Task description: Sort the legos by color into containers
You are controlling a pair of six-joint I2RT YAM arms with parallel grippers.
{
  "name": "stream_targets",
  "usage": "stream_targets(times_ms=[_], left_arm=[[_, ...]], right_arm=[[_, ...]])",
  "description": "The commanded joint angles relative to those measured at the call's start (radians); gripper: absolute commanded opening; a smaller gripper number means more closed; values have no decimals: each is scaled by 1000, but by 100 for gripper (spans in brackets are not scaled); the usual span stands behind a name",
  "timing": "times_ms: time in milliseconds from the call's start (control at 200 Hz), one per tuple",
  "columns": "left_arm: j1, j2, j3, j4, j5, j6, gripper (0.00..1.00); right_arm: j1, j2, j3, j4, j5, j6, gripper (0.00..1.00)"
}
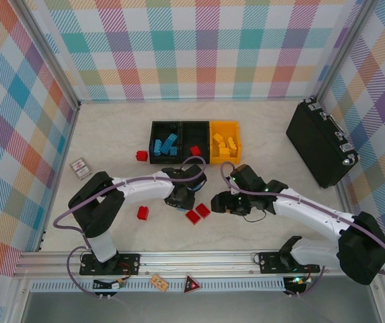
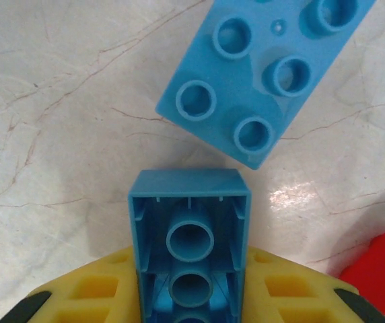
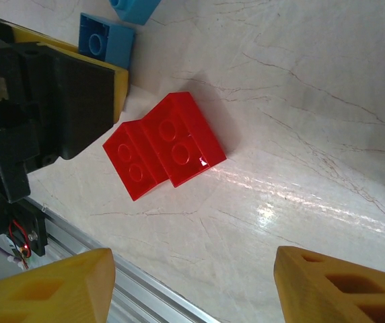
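Your left end effector (image 2: 190,291) clamps a blue lego (image 2: 190,202), your right end effector (image 3: 192,269) gapes empty; next, carry it to the blue-filled container (image 1: 153,141)

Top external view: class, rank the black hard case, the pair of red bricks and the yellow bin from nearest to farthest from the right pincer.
1. Pair of red bricks, just to the left of the right pincer.
2. Yellow bin, farther back on the table.
3. Black hard case, far right.
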Motion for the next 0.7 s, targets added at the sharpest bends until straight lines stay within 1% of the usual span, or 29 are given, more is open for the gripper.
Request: stream_targets(times_ms=[0, 205, 370, 555, 695], left_arm=[[-11, -50, 5, -37, -36, -6, 24], [0, -123, 22, -82, -71, -4, 23], [37, -175, 42, -117, -85, 6, 23], [119, -218, 86, -128, -90, 26, 23], [191, -215, 140, -129, -89, 51, 23]], right_arm=[[10, 3, -8, 21, -18, 11, 64], [9, 8, 26, 26, -19, 2, 64], [11, 32, 76, 34, -19, -10, 64], [10, 65, 128, 54, -19, -14, 64], [10, 88, 167, 58, -18, -20, 64]])
